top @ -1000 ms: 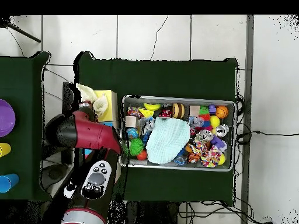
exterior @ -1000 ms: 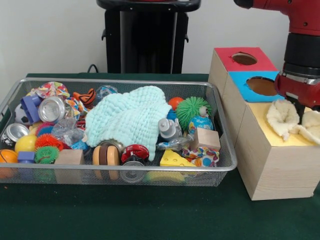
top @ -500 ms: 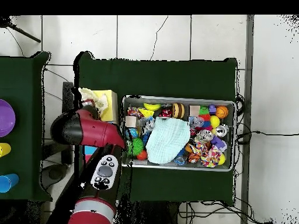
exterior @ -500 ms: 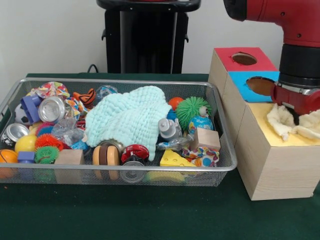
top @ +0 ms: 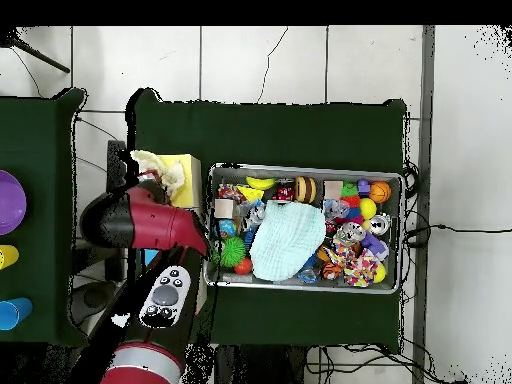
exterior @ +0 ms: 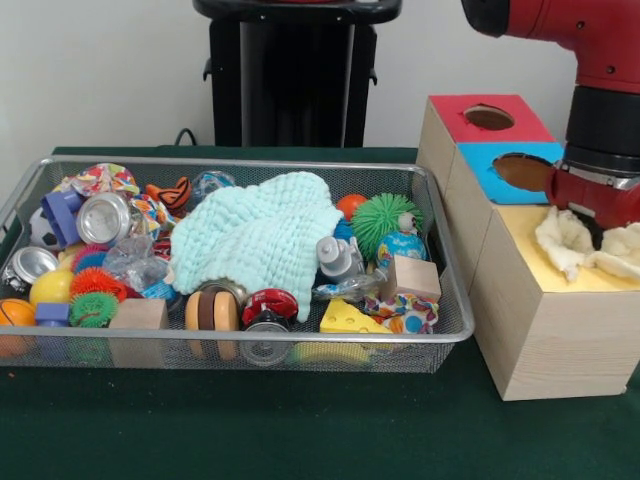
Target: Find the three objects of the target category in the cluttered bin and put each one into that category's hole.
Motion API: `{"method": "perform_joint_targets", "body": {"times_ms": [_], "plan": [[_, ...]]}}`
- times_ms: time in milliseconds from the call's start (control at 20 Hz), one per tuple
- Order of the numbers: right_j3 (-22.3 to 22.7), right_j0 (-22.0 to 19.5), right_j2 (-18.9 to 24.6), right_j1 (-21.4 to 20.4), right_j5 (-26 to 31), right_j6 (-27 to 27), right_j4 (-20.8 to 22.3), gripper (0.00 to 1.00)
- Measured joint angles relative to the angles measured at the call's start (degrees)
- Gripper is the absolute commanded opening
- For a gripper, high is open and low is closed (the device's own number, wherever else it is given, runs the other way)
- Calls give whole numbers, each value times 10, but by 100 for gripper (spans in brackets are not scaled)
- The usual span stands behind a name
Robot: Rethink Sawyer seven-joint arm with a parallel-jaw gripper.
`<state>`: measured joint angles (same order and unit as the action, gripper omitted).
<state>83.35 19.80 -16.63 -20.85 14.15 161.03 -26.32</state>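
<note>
Front view: the gripper (exterior: 598, 225) sits low on the yellow-topped box (exterior: 545, 320), pressed into the cream cloth (exterior: 565, 238); its finger state cannot be told. Over the last second the arm shifted left, then partly back right, while the cloth stayed bunched at the hole, so insertion appears unfinished.

Overhead view: the cloth (top: 165, 172) lies on the box (top: 187, 182), left of the wire bin (top: 306, 286).

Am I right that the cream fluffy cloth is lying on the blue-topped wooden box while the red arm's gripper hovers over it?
Not quite: the cream fluffy cloth lies on the yellow-topped wooden box, not the blue-topped one, as the front view shows. The red arm's gripper is indeed over it.
</note>
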Motion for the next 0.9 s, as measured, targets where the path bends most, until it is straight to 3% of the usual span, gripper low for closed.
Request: {"method": "perform_joint_targets", "body": {"times_ms": [450, 900], "plan": [[-72, -18, -9, 19, 166, 0, 0, 0], [-90, -21, -16, 20, 211, 0, 1, 0]]}}
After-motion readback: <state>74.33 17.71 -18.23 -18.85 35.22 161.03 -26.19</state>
